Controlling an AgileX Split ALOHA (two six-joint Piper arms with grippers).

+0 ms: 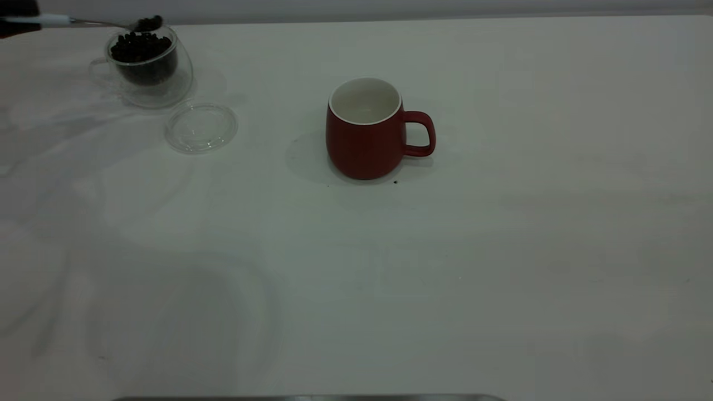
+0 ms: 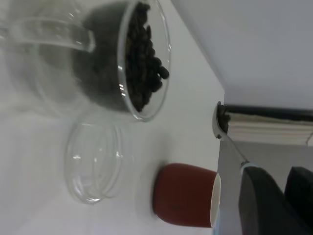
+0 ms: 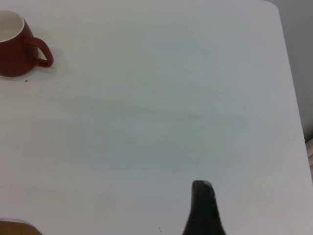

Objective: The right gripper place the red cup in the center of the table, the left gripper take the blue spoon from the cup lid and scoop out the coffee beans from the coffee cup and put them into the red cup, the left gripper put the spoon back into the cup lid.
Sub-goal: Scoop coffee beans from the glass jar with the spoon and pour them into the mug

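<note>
blue spoon (image 1: 61,20) is held level at far left, above the coffee cup (image 1: 146,67); its bowl carries a small load of coffee beans (image 1: 149,23) just over the cup's far rim; more beans heaped inside the glass cup; left gripper (image 2: 274,203) is clamped on the spoon's pale handle, fingers narrow w/ the handle between them, only a dark bit of it showing at the far left edge in the exterior view; cup lid (image 1: 201,127) lies flat on the table (image 1: 501,250), just near-right of the coffee cup, w/ nothing on it; red cup (image 1: 365,131) stands upright abt mid-table, handle to the right, white inside looks bare; a dark speck on the table by its near side; right gripper (image 3: 203,208) hangs over the right part of the table, well apart from the red cup; only one finger tip shows, so can't tell if its fingers are wide or narrow.
</note>
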